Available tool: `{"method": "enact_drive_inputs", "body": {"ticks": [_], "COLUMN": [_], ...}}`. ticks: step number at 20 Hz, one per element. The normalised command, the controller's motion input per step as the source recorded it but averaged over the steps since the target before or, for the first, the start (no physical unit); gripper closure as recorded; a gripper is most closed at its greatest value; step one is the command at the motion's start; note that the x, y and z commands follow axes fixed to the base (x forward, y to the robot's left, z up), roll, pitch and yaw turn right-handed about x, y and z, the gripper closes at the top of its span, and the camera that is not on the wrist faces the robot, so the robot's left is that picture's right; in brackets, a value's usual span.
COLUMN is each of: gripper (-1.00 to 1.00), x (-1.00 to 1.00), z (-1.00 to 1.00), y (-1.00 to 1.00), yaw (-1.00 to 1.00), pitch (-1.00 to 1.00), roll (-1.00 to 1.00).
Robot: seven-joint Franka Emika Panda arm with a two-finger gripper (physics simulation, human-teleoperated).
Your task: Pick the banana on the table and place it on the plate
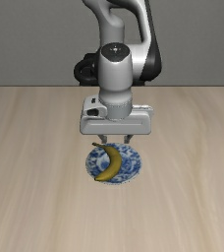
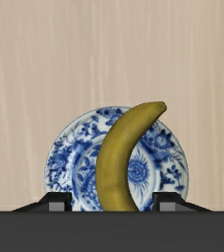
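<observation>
Your jaws stand wide open and hold nothing. In the wrist view, both fingertips sit well out to either side of the banana, and you can see a clear gap between each tip and the peel. The banana's near end runs in between the fingertips, and its curved far end reaches toward the plate's far rim. It lies on the plate, a round white one with a blue pattern, and crosses its middle. Beyond the plate you see the pale wood-grain desk. From the exterior view, the jaws hang just above the plate, pointing straight down. The arm rises behind them against a grey wall.
</observation>
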Motion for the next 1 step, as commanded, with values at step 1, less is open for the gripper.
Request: {"method": "enact_drive_inputs", "body": {"ticks": [1], "gripper": [-1.00], "x": [0.00], "z": [0.00], "y": [0.00], "yaw": [0.00], "pitch": [0.00], "roll": [0.00]}}
